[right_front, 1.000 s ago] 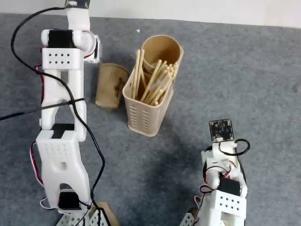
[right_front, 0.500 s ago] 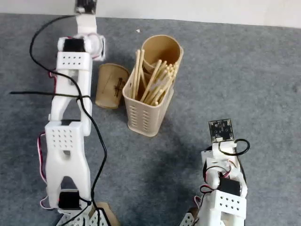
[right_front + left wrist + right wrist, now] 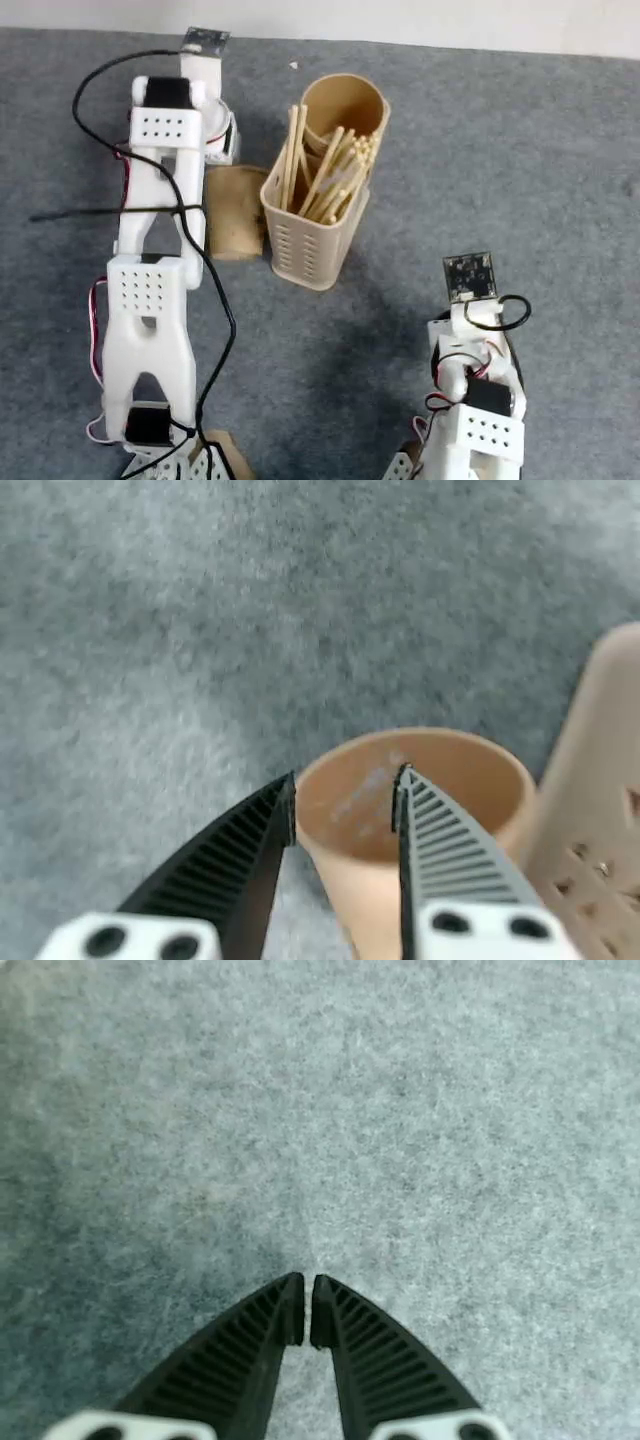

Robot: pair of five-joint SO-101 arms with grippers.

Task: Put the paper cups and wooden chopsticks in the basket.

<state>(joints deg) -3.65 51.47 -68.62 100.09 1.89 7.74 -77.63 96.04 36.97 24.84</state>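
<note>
A brown paper cup (image 3: pixel 465 785) lies on its side on the grey carpet, right beside the beige basket (image 3: pixel 312 240). My left gripper (image 3: pixel 343 802) is open at the cup's mouth, one finger (image 3: pixel 420 820) in front of the opening and the other outside the rim. In the high view the left arm covers part of this cup (image 3: pixel 238 215). The basket holds several wooden chopsticks (image 3: pixel 325 175) and a second paper cup (image 3: pixel 345 105), upright at its far end. My right gripper (image 3: pixel 305 1298) is shut with nothing in it, over bare carpet near the right arm's base (image 3: pixel 470 340).
A black cable (image 3: pixel 95 212) crosses the left arm and trails off to the left. The basket wall (image 3: pixel 600 790) stands close beside the left gripper. Open carpet lies to the right of the basket and in front of it.
The left arm has swung right and come down toward the lying cup, now covering part of it in the high view. The right arm has not moved.
</note>
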